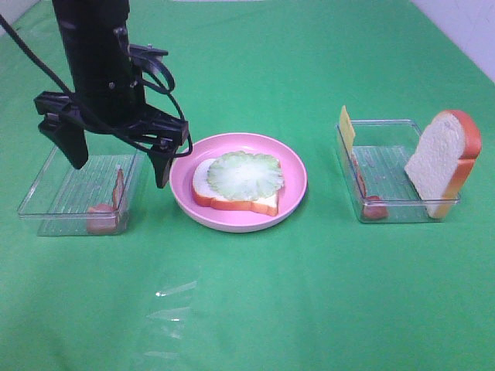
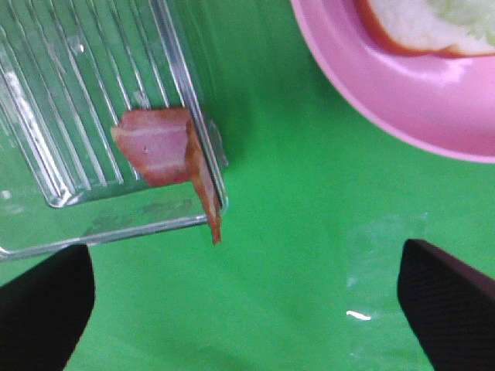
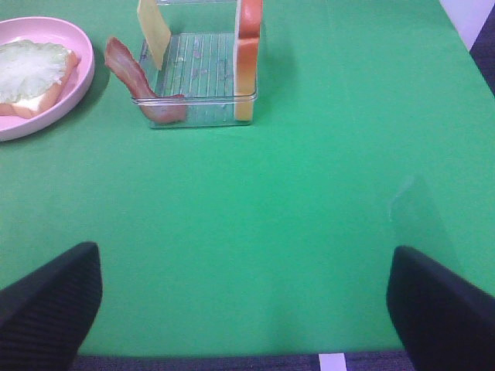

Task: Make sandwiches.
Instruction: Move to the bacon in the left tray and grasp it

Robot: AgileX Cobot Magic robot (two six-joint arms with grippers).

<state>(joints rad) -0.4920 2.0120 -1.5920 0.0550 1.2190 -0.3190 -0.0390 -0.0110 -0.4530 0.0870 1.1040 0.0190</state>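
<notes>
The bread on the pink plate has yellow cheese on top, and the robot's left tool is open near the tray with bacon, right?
Not cheese. The exterior high view shows a pale green lettuce leaf on the bread on the pink plate; the yellow cheese stands in the right-hand tray. The left tool is indeed open near the tray with bacon.

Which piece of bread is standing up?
The slice in the right tray; it stands on edge. The slice on the pink plate lies flat under lettuce.
</notes>
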